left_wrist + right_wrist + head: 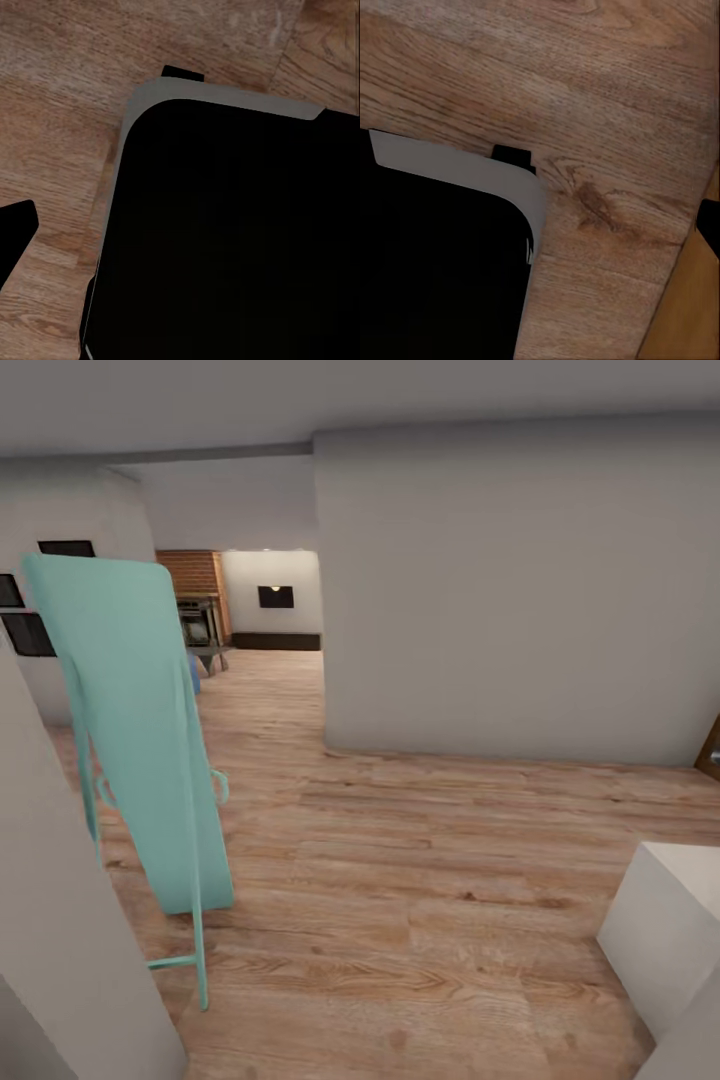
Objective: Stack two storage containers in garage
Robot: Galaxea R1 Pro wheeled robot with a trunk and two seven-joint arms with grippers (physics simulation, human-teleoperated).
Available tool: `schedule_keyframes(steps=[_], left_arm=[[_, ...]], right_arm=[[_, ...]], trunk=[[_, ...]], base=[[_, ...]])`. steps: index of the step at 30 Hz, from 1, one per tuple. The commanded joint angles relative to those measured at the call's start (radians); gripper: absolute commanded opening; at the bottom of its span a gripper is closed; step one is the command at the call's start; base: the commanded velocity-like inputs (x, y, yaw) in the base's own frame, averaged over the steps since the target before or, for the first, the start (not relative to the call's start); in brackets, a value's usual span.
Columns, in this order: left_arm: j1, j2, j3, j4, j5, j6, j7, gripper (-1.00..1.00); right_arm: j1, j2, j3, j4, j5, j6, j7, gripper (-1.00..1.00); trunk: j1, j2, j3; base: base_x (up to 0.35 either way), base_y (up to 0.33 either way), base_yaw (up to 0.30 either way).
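Claw state: cannot tell for either arm; both wrist views look down on a black, grey-edged body [225, 232] over wood plank floor [607, 97]. Head view: teal standing mirror [135, 730] at near left, grey wall [510, 590] ahead, white block [665, 930] at near right, brick fireplace [195, 585] far through the opening.

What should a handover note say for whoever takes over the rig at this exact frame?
Tools: state of both cannot be told; the wrist views look down past the dark robot base at the wood plank floor.
Containers: not visible here.
Position: in transit, in a hallway beside a teal standing mirror, doorway ahead.
Done: nothing confirmable.
Left: carry both containers to the garage and stack them.
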Motion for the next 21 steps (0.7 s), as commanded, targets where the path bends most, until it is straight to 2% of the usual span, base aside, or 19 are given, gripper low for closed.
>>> schedule_keyframes(steps=[1, 21], left_arm=[[0.0, 0.0, 0.005, 0.0, 0.002, -0.002, 0.0, 1.0], [0.0, 0.001, 0.004, 0.0, 0.003, -0.002, 0.0, 1.0]], right_arm=[[-0.001, 0.001, 0.009, 0.003, -0.008, -0.006, 0.0, 1.0], [-0.001, 0.0, 0.009, 0.003, -0.008, -0.006, 0.001, 1.0]], trunk=[[0.001, 0.0, -0.001], [0.001, 0.0, -0.001]], base=[[0.318, -0.109, 0.0], [0.316, -0.118, 0.0]])
